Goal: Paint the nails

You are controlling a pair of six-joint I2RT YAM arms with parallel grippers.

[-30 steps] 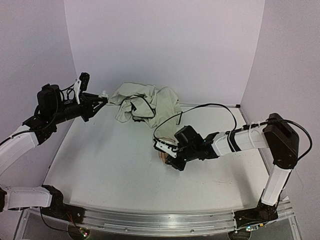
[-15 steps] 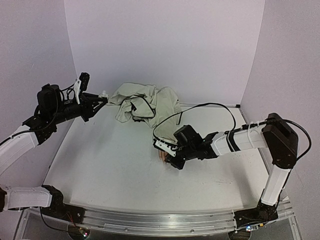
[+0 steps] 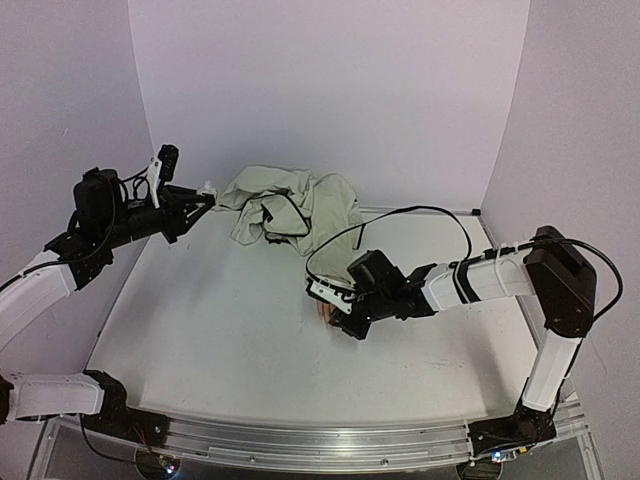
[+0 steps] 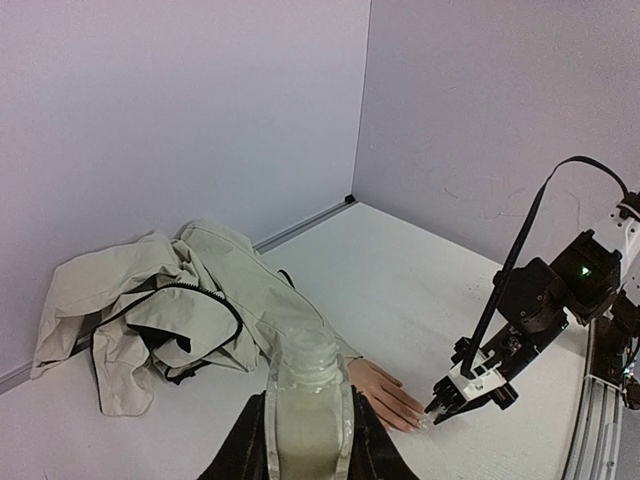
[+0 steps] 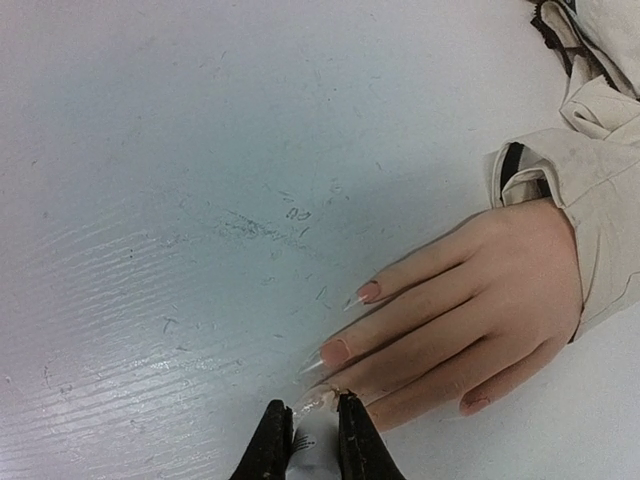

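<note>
The mannequin hand (image 5: 480, 300) lies palm down on the white table, its beige sleeve (image 5: 600, 150) at the upper right. Its long pointed nails show pinkish: one (image 5: 368, 291), a second (image 5: 335, 351) and a third (image 5: 312, 402) right at my right gripper's tips. My right gripper (image 5: 305, 435) is shut on a white polish brush (image 5: 318, 450), its tip on that third nail. In the top view this gripper (image 3: 335, 318) covers most of the hand (image 3: 323, 312). My left gripper (image 3: 205, 195) is shut on the small open bottle (image 4: 308, 400), held high at the back left.
A crumpled beige jacket (image 3: 290, 205) with a black zip lies at the back of the table, joined to the hand's sleeve. A black cable (image 3: 400, 215) loops above the right arm. Purple walls close in the back and both sides.
My right gripper has shifted slightly up and left over the fingertips, then held still. The left arm and bottle have not moved.
</note>
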